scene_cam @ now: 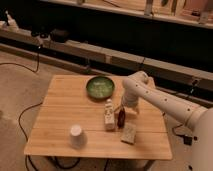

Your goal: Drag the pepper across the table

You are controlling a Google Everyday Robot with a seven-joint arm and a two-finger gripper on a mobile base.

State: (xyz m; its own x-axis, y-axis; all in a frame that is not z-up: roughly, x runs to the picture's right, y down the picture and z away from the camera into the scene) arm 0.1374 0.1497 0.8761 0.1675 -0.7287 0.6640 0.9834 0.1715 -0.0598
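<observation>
The pepper [121,116] is a small dark red slim thing lying on the light wooden table [60,105], just right of the white bottle [109,116]. My gripper [124,106] hangs from the white arm that reaches in from the right. It is directly above the pepper's far end, close to it or touching it. The open fingers show below the arm's wrist.
A green bowl [100,87] sits at the back of the table. A white cup [76,135] stands upside down near the front left. A pale beige block [129,133] lies front right of the pepper. Cables run on the floor at left.
</observation>
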